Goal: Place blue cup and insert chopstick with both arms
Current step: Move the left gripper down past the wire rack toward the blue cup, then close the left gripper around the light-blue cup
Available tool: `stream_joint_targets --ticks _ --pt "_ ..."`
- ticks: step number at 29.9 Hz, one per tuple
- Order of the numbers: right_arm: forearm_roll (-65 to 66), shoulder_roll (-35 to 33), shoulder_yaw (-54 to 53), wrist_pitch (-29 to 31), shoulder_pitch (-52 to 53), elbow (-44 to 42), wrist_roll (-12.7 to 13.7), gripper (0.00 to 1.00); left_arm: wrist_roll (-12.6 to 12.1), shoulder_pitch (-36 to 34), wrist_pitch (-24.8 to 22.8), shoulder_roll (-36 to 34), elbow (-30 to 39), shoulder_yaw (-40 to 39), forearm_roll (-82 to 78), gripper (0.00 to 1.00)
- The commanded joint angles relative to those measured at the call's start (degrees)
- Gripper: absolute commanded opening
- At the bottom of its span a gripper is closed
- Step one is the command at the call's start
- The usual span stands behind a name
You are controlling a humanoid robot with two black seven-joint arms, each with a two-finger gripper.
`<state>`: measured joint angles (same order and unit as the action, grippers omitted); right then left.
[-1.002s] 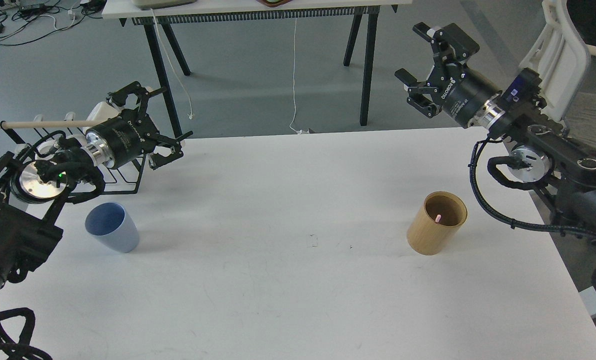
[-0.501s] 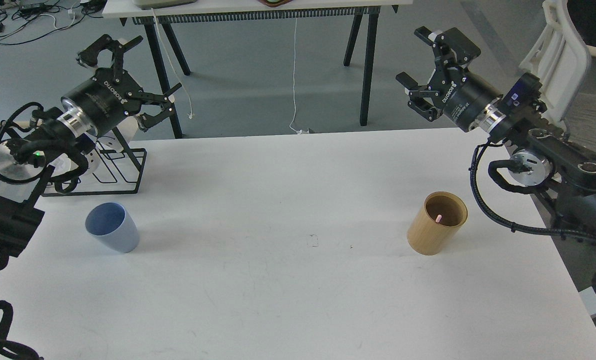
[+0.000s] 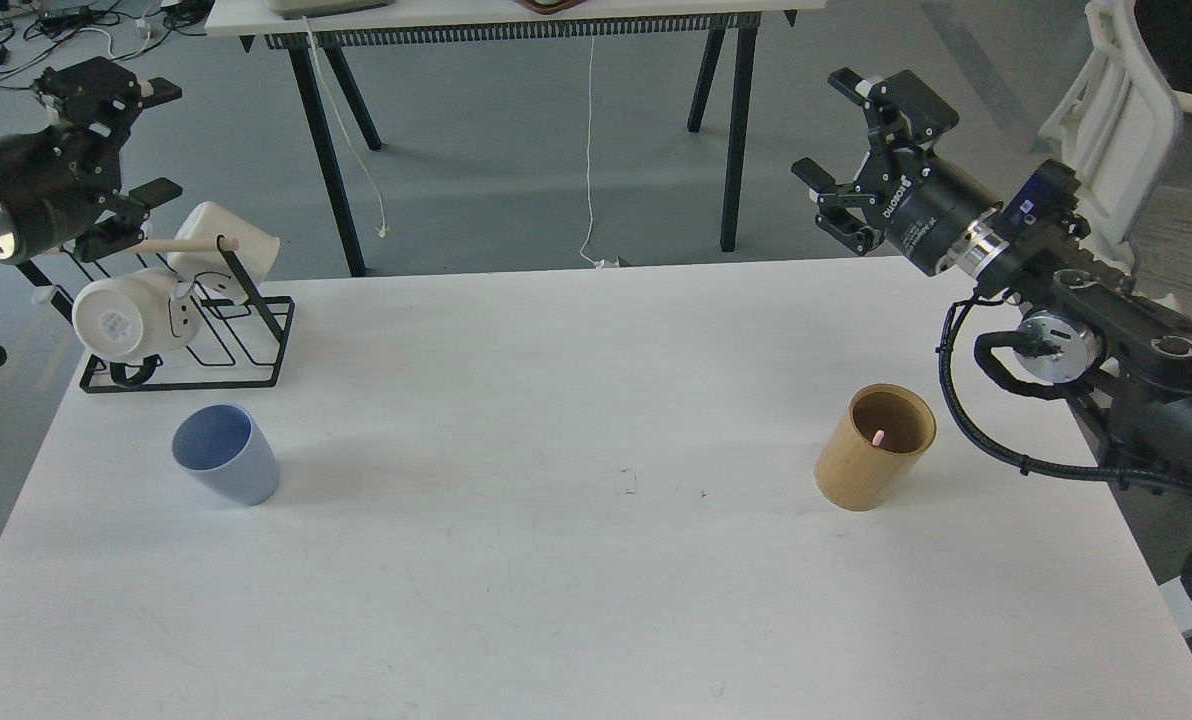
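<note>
The blue cup [image 3: 226, 453] stands upright on the left side of the white table [image 3: 576, 560], in front of the mug rack. A pink chopstick [image 3: 876, 436] shows only as a small tip inside the tan wooden cylinder [image 3: 874, 446] on the right side. My left gripper [image 3: 161, 140] is open and empty, high at the far left, above and behind the rack, well away from the cup. My right gripper [image 3: 828, 128] is open and empty, raised beyond the table's far right edge, behind and above the tan cylinder.
A black wire rack [image 3: 191, 340] with two white mugs [image 3: 131, 315] and a pale wooden rod [image 3: 181, 245] stands at the table's back left corner. Another table's black legs [image 3: 726, 130] stand behind. A white chair [image 3: 1121, 120] is at the far right.
My left arm has swung up and out to the left, off the table, uncovering the rack and mugs. My right gripper has shifted only slightly. The cup and cylinder have not moved.
</note>
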<state>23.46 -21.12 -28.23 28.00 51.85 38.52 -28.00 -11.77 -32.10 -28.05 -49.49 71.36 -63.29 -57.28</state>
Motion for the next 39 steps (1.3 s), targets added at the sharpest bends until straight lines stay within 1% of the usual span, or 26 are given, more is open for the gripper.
stream_joint_targets --ticks 1,2,5,8,10,13,21,26,29,31,33,36,39 --pt "0.0 -0.3 0.1 0.0 -0.8 0.5 0.0 0.99 6.9 2.1 0.0 -3.8 2.4 0.6 -9.9 0.99" --pt "0.0 -0.4 0.1 0.0 -1.0 0.7 0.0 0.99 9.6 2.6 0.0 -4.7 2.4 0.8 -10.2 0.99" --pt "0.1 -0.5 0.1 0.0 -1.3 0.7 0.0 0.99 19.7 4.4 0.0 -7.3 2.1 0.8 -10.9 0.98" --pt "0.0 -0.8 0.1 0.0 -1.4 0.8 0.0 0.99 32.9 4.8 0.0 -8.7 0.8 0.9 -11.7 1.0" --pt "0.0 -0.8 0.1 0.0 -1.3 0.8 0.0 0.99 39.6 4.9 0.0 -9.0 -2.3 2.4 -13.2 1.0" --pt "0.1 -0.9 0.1 0.0 -1.4 0.8 0.0 0.99 39.8 4.6 0.0 -9.1 -2.8 5.1 -13.1 1.0" --pt "0.1 -1.1 0.0 0.0 -1.8 0.9 0.0 0.99 39.8 4.9 0.0 -8.3 -3.0 5.9 -13.0 1.0" --pt "0.1 -1.1 0.0 0.0 -1.8 0.9 0.0 0.99 39.8 5.1 0.0 -8.3 -3.7 7.2 -16.3 1.0" --pt "0.1 -1.2 0.0 0.0 -1.8 0.9 0.0 0.99 39.8 4.9 0.0 -9.0 -3.2 12.6 -29.1 1.0" --pt "0.1 -1.2 0.0 0.0 -1.8 0.8 0.0 0.99 39.8 4.9 0.0 -10.7 -2.8 15.0 -38.6 1.0" --pt "0.1 -1.2 0.1 0.0 -1.8 0.8 0.0 0.99 39.8 5.0 0.0 -12.2 -2.3 18.6 -44.7 1.0" --pt "0.1 -1.2 0.1 0.0 -1.8 0.8 0.0 0.99 39.8 4.7 0.0 -14.6 -0.7 25.6 -45.8 1.0" --pt "0.1 -1.2 0.2 0.0 -1.9 0.8 0.0 0.99 39.8 4.6 0.0 -15.9 0.4 29.7 -46.2 1.0"
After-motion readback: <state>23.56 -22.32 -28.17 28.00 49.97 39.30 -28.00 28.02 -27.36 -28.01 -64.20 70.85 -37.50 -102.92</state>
